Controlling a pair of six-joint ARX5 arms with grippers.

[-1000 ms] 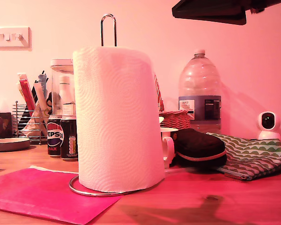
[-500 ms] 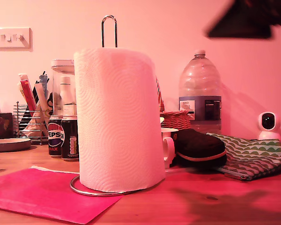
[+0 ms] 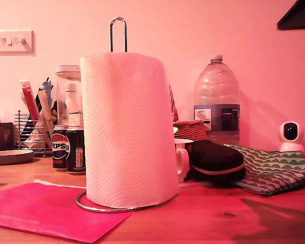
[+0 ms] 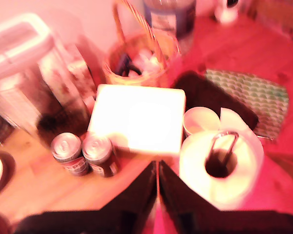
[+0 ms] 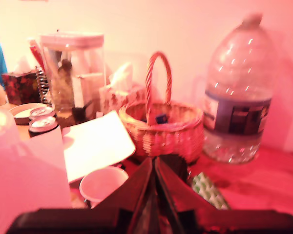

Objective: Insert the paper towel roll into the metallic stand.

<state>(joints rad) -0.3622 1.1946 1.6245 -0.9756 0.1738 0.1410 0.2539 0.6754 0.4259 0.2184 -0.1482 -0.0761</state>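
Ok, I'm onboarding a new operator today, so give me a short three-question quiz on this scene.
1. True or false: the paper towel roll sits on the metallic stand.
2. What stands directly beside the roll, on the exterior view's left? A) drink cans B) a kettle C) a plant
3. Fill in: my first gripper and my second gripper both have their jaws ____.

Key: 1 true; 2 A, the drink cans; 3 shut.

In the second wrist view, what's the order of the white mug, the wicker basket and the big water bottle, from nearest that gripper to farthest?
From my second gripper:
1. White mug, just beside the fingertips.
2. Wicker basket, behind the mug.
3. Water bottle, farthest, by the wall.
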